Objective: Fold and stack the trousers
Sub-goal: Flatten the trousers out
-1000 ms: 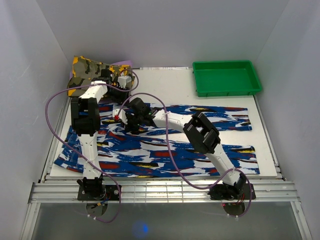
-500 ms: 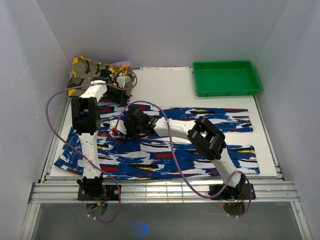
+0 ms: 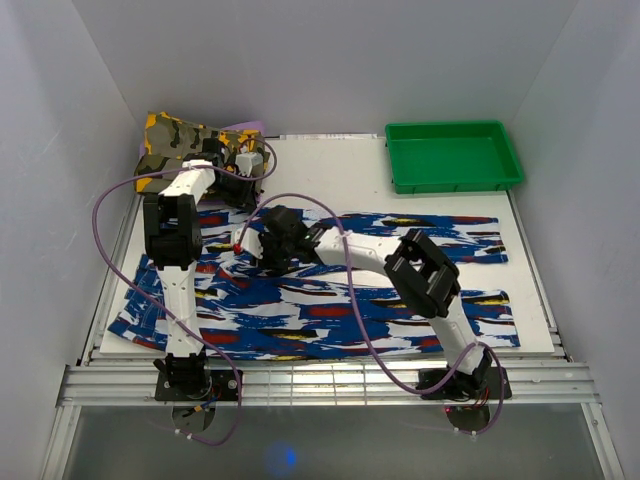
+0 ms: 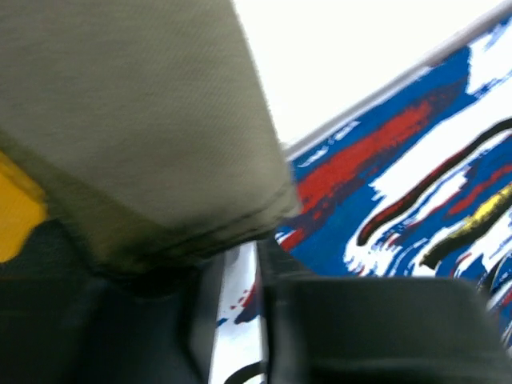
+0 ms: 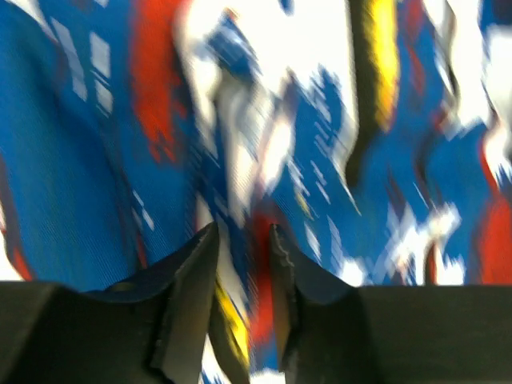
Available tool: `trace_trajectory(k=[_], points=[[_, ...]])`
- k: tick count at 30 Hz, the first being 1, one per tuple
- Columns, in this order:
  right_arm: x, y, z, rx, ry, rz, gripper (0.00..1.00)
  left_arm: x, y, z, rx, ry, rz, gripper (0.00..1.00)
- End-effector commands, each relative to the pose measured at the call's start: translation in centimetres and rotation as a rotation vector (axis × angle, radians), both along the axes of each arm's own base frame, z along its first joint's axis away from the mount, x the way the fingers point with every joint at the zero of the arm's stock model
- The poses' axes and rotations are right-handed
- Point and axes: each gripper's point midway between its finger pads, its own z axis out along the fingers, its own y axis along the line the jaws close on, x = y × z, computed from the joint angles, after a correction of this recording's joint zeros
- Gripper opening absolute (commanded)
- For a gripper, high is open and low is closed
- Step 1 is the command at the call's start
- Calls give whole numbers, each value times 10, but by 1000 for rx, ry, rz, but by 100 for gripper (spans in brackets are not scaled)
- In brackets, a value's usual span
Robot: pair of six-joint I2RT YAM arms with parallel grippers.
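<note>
The trousers [image 3: 330, 300], royal blue with white, red, black and yellow streaks, lie spread across the table, legs pointing right. My right gripper [image 3: 264, 252] is low over their upper left part. In the right wrist view its jaws [image 5: 242, 236] stand a little apart, open, with a raised ridge of the printed cloth [image 5: 264, 144] running between them. My left gripper [image 3: 228, 186] is at the trousers' far-left top edge. In the left wrist view the left gripper [image 4: 236, 268] shows a narrow gap with printed cloth behind it, and the trousers [image 4: 416, 184] fill the right.
A camouflage garment [image 3: 175, 135] lies bunched at the far-left corner, right by my left gripper; its olive cloth [image 4: 136, 120] fills the upper left of the left wrist view. A green tray [image 3: 455, 160] stands at the far right. Purple cables loop over both arms.
Both grippers closed and then parted again. My right gripper shifted slightly right over the trousers, and the cloth near it is more rumpled. The left arm stayed put.
</note>
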Motion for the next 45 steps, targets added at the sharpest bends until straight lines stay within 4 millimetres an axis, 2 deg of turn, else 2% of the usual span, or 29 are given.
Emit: trace_trajectory(k=[1, 2, 3, 4, 5, 9, 11, 14, 18, 19, 22, 25, 27, 28, 29, 30, 31, 32, 33, 34, 35, 36, 37, 38, 39, 40, 41, 42, 45], points=[[35, -31, 75, 98, -3, -103, 39, -13, 1, 7, 13, 14, -45, 38], [46, -44, 86, 115, -6, -131, 39, -14, 0, 10, 9, 10, -47, 43], [50, -61, 85, 107, 13, -140, 39, -14, -3, 17, -2, -2, -55, 44], [49, -61, 84, 102, 17, -136, 38, -15, -4, 19, -2, -2, -57, 44], [56, -76, 77, 85, 26, -164, 35, -15, -5, 22, -5, -8, -63, 44], [61, -107, 42, -10, 77, -206, 27, -27, -17, 37, -41, -8, -75, 43], [63, -123, 21, -52, 109, -231, 25, -31, -20, 41, -55, -3, -67, 43], [64, -145, 1, -121, 132, -263, 24, -40, -19, 45, -56, 8, -60, 42], [62, -181, -28, -209, 155, -322, 25, -57, -9, 39, 1, 36, -50, 41], [64, -187, -32, -221, 158, -336, 25, -62, -7, 31, 15, 48, -36, 43], [65, -206, -55, -297, 179, -367, 28, -60, 4, 22, 74, 34, 9, 47], [74, -220, -60, -339, 172, -400, 38, -44, 17, 7, 123, 28, 68, 49], [79, -230, -52, -344, 189, -422, 52, -23, 20, 12, 114, -5, 105, 54], [81, -232, -45, -334, 193, -427, 57, -14, 18, 19, 101, -28, 105, 55], [90, -235, -27, -306, 181, -444, 66, -7, 12, 28, 67, -50, 96, 55], [82, -240, -20, -314, 216, -427, 74, 9, 9, 50, 46, -109, 93, 62], [83, -243, -10, -305, 221, -429, 82, 13, 7, 61, 32, -131, 91, 63], [88, -250, 12, -273, 208, -441, 96, 17, 2, 74, 6, -156, 81, 71], [84, -255, 20, -269, 222, -433, 97, 19, 1, 86, -3, -180, 72, 75], [68, -263, 26, -289, 266, -393, 98, 19, 0, 106, -9, -211, 62, 77], [62, -273, 40, -282, 269, -382, 98, 17, 1, 115, -8, -222, 57, 77], [49, -282, 41, -304, 294, -358, 98, 12, 3, 118, 9, -224, 48, 77], [37, -290, 43, -322, 304, -302, 98, 4, 7, 131, 17, -237, 47, 77], [19, -308, 49, -353, 335, -294, 95, -8, 11, 132, 25, -211, 47, 77], [-3, -324, 36, -402, 384, -274, 94, -16, 19, 133, 32, -205, 45, 77], [-14, -336, 40, -419, 370, -242, 91, -36, 28, 122, 32, -142, 51, 77], [-29, -353, 35, -458, 408, -242, 86, -47, 39, 132, 31, -143, 63, 77], [-50, -370, 21, -509, 456, -232, 84, -57, 55, 130, 35, -124, 91, 76], [-68, -406, 12, -570, 460, -247, 75, -100, 76, 122, 30, -50, 90, 74]])
